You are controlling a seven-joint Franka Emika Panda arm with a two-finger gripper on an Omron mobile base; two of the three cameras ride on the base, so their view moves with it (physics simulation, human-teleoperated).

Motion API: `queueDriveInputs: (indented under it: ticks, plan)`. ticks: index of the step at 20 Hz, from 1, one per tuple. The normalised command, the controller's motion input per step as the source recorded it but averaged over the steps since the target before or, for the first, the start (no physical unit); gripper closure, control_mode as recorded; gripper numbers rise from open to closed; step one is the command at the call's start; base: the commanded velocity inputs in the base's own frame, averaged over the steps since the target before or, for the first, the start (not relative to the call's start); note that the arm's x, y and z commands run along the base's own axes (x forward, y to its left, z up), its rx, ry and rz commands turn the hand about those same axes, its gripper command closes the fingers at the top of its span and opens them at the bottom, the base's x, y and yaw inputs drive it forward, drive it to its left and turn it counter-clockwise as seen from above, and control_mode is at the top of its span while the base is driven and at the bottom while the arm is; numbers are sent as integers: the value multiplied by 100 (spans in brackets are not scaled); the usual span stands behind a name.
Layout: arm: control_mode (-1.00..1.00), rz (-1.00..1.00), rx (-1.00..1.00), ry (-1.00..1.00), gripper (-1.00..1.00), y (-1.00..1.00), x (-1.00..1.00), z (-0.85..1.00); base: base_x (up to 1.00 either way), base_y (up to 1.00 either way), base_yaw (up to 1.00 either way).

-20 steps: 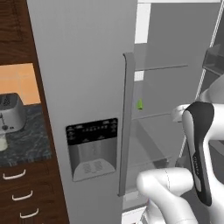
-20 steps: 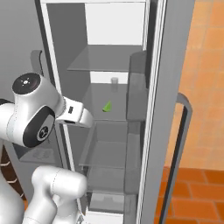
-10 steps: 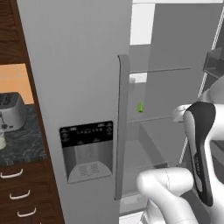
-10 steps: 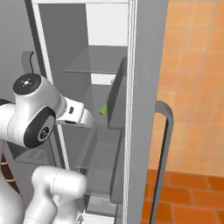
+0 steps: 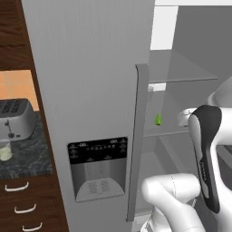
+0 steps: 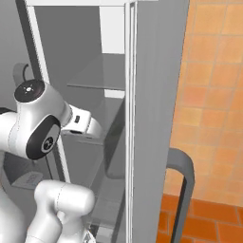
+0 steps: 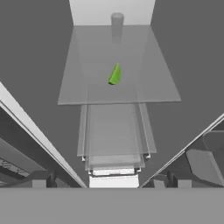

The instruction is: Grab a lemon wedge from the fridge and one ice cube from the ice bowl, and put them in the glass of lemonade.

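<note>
Since the earlier frames my base cameras have shifted with the base: the whole picture has slid, and the tall grey steel two-door fridge now sits larger and closer, its open right door edge standing nearer the middle of the right base view. The things themselves have not moved.

I see the tiny yellow-green lemon wedge standing on a clear glass shelf inside the open fridge compartment, roughly at the middle of that shelf. In the left base view the same wedge shows just past the long vertical handle of the closed left door, above the black dispenser panel.

My fingers are spread to their widest and empty, well apart from the wedge, pointing into the compartment from outside the shelf's front edge.

To the left, on the dark speckled table, the small clear glass of lemonade stands just in front of the silver toaster. Wooden drawers with pale handles sit below the table.
</note>
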Motion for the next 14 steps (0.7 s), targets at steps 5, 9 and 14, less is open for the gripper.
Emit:
queueDriveInputs:
  ticks: [5,9,14]
  plan:
    - [-100,0,5,-7,-100,-18,8,-2,5,-15,0]
    - [-100,-1,12,-12,-100,-14,51,-17,0,0,0]
    - [-100,-3,6,-12,-100,0,66,-23,0,0,0]
